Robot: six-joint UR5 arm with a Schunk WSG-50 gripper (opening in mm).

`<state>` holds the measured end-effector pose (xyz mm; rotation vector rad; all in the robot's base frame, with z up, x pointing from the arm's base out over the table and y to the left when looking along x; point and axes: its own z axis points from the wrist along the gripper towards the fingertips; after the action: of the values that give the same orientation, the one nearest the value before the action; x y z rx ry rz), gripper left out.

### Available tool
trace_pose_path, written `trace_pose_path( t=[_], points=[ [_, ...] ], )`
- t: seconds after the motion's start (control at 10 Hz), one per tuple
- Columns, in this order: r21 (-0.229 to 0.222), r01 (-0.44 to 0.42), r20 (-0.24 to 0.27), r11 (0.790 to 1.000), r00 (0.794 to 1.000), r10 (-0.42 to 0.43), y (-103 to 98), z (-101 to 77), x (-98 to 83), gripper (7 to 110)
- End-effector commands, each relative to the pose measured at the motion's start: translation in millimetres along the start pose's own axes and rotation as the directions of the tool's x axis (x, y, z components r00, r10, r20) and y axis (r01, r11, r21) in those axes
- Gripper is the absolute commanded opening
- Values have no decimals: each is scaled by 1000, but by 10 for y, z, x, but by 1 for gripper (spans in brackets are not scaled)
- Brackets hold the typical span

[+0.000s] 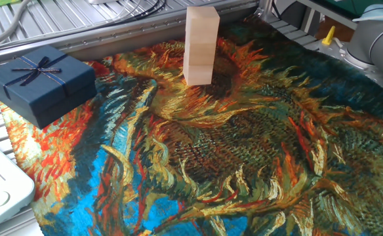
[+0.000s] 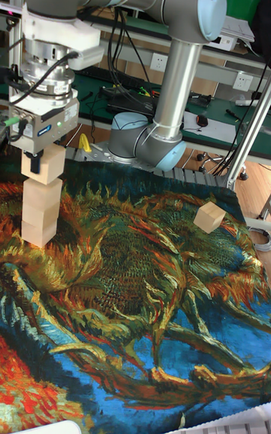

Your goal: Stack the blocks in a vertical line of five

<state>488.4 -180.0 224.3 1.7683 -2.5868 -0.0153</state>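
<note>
Hand (image 2: 44, 159): pinching the top block (image 2: 45, 166), directly over the stack (image 2: 41, 212).
Stack: three blocks upright, near the surface's (image 2: 135, 306) far edge.
Spare block (image 2: 209, 216): well apart, toward the opposite side edge.

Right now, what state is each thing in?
gripper: jaws shut on the top block.
top block: gripped, just above the stack, turned slightly askew.
stack: upright, short of five.
loose block: lying alone on the cloth, untouched.
gift box: lid on, ribbon tied.
</note>
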Motion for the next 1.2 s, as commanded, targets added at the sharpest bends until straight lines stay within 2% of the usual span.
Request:
trace_pose_path(
  t=[0.0, 0.1, 0.2, 0.3, 0.4, 0.6, 0.7, 1.1],
  points=[
    [-1, 33, 13, 999, 999, -33, 3, -13, -29, 7],
    [2, 38, 1, 999, 999, -38, -5, -7, 9, 7],
    [-19, 8, -13, 1000, 1000, -9, 46, 23, 86, 7],
    [-41, -54, -56, 998, 997, 51, 112, 30, 216, 7],
    [-39, -80, -78, 996, 994, 77, 110, 48, 295, 7],
    [-45, -95, -79, 994, 993, 92, 123, 104, 353, 7],
    [-49, -79, -68, 996, 995, 76, 137, 147, 345, 7],
    [-11, -51, -5, 999, 999, 51, 124, 298, 101, 7]
  ],
)
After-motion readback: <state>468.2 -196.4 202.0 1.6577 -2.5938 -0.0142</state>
